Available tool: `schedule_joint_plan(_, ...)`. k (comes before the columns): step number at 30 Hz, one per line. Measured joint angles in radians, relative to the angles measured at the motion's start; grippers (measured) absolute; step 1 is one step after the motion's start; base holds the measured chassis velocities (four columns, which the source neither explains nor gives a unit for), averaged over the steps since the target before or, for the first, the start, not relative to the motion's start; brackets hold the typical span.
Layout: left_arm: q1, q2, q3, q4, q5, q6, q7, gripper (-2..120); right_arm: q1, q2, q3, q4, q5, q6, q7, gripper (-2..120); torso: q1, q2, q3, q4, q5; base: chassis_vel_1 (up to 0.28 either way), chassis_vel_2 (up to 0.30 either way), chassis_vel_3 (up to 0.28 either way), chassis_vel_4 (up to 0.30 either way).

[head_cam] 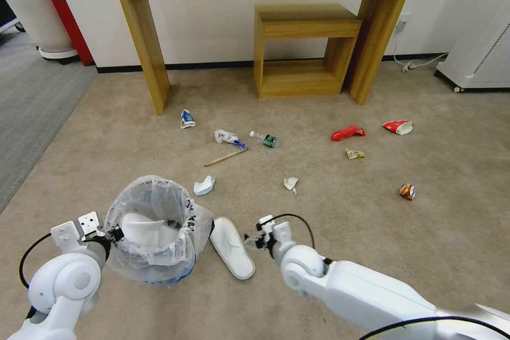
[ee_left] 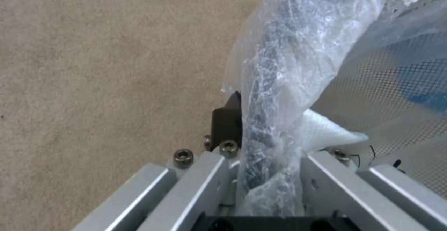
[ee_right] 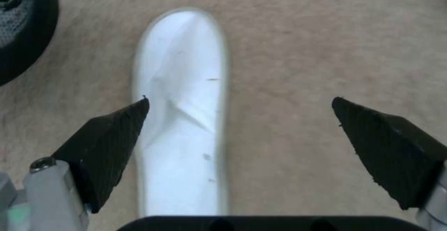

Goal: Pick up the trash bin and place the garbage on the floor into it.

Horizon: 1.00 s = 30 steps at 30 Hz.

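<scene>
Head view shows the left end effector (head_cam: 109, 235) clamped on the near rim of the small round trash bin lined with crinkled translucent whitish plastic (head_cam: 151, 228), blue showing at its base; a white slipper lies inside the bin. Left wrist view has the bagged rim (ee_left: 275, 94) pinched between the black fingers (ee_left: 227, 122), above the beige short-pile carpet floor (head_cam: 329, 234). The right end effector (head_cam: 251, 240) hovers low with its fingers spread wide and nothing between them, and a flat white slipper (head_cam: 232, 247) lies on the carpet just beside and under it, between it and the bin. Well beyond both end effectors the garbage is scattered: a green-label clear plastic bottle (head_cam: 264, 139), a wooden stick (head_cam: 226, 157), crumpled white paper (head_cam: 290, 184), a red wrapper (head_cam: 348, 133), a red-white paper cup (head_cam: 398, 127) and a crushed can (head_cam: 407, 191).
</scene>
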Motion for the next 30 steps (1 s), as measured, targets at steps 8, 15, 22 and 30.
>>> schedule_joint_plan(8,0.005,-0.023,-0.002,-0.014,0.008,-0.004,0.012,1,0.049,0.142,-0.08,-0.125,0.022,0.004,-0.003,100,0.0,0.0,0.0,0.0,-0.0002,0.0,0.0,0.0,0.0)
schedule_joint_plan(15,0.016,-0.029,-0.009,-0.028,0.01,-0.009,0.018,1,0.058,0.206,-0.099,-0.217,0.008,0.01,-0.005,100,0.0,0.0,0.0,0.0,-0.0002,0.0,0.0,0.0,0.0)
schedule_joint_plan(22,0.026,-0.028,-0.015,-0.047,0.008,-0.011,0.02,1,0.066,0.255,-0.113,-0.334,-0.017,0.032,-0.021,99,0.0,0.0,0.0,-0.0001,-0.0001,0.0,0.0,0.0,0.0)
schedule_joint_plan(30,0.032,-0.032,-0.015,-0.061,0.008,-0.013,0.021,1,0.063,0.281,-0.136,-0.399,-0.025,0.066,-0.029,92,0.0,0.0,0.0,-0.0001,0.0,0.0,0.0,0.0,0.0)
